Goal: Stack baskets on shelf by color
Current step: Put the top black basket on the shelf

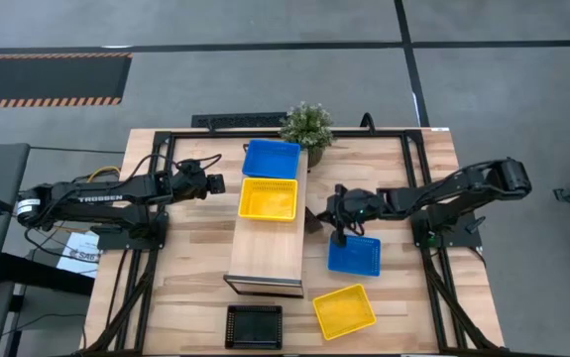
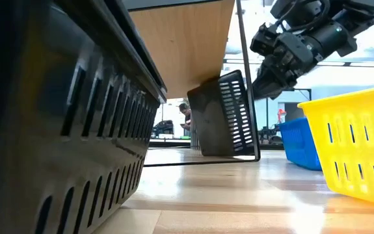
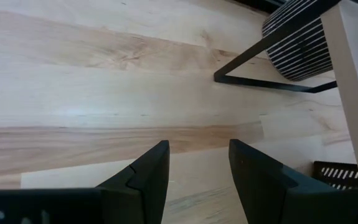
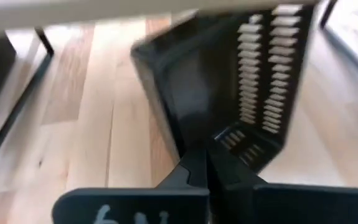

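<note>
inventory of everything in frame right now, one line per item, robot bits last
shelf: 1, light wood on a dark frame, table centre
blue baskets: 2, one on the shelf's far end, one on the table right of the shelf
yellow baskets: 2, one on the shelf, one on the table near the front
black baskets: 2, one at the table's front edge, one tilted against the shelf's right side
potted plant: 1, green, behind the shelf
person: 1, far in the room behind
left gripper: open, empty, left of the shelf
right gripper: shut on the tilted black basket's rim
</note>
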`<action>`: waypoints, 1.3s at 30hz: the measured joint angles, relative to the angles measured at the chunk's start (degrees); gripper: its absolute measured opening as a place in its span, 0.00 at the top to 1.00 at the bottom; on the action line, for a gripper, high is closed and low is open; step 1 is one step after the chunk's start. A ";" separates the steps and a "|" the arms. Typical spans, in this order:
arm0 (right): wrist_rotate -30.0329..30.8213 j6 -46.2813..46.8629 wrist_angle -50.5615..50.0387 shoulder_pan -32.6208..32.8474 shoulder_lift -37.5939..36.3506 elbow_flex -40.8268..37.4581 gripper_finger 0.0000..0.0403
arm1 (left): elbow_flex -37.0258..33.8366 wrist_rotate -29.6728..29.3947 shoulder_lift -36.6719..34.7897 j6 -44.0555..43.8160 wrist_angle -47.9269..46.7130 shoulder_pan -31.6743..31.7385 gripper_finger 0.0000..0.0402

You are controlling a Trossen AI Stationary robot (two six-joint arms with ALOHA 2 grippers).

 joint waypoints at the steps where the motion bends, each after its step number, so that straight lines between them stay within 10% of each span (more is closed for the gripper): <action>1: -0.19 0.02 1.04 0.54 1.05 -0.01 1.00 | 0.00 0.00 0.00 -0.02 0.04 -0.02 0.62; 31: -5.30 -2.82 12.10 -5.90 18.88 0.07 1.00 | 0.00 -0.49 0.01 0.90 -1.41 0.00 0.62; 39: -1.92 3.57 1.60 -6.34 17.52 0.33 1.00 | 0.00 -1.01 0.01 0.90 -1.38 -0.02 0.62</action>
